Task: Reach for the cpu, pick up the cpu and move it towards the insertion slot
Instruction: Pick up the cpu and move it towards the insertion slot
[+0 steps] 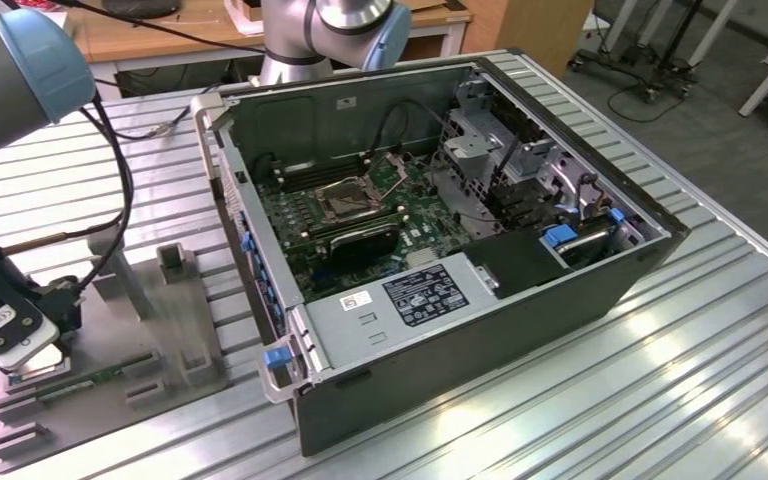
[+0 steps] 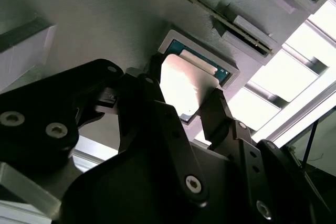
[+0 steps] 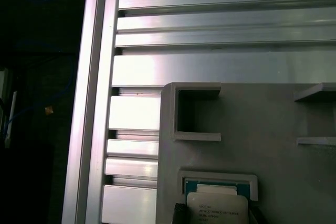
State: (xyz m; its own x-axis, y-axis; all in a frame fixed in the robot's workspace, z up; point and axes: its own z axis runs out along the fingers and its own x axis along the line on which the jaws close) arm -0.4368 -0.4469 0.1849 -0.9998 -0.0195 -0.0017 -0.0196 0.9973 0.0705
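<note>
The cpu [image 2: 185,80], a small silvery square chip, lies in a square recess of the grey plastic tray [image 2: 79,30]. My gripper [image 2: 185,97] stands over it with one dark finger [image 2: 149,85] against each of two opposite edges, shut on the chip. In the first wrist view the cpu [image 3: 216,205] still sits inside its raised frame, with the gripper [image 3: 215,216] at its sides. In the exterior view the gripper [image 1: 13,362] is at the far left over the tray [image 1: 157,385]. The insertion slot [image 1: 348,202] is on the green board inside the open computer case.
The open computer case [image 1: 518,270] fills the middle of the ribbed metal table [image 1: 704,380]. A green memory stick [image 1: 84,379] lies on the tray beside the gripper, among upright grey blocks [image 1: 177,270]. A black cable [image 1: 120,170] hangs along the arm.
</note>
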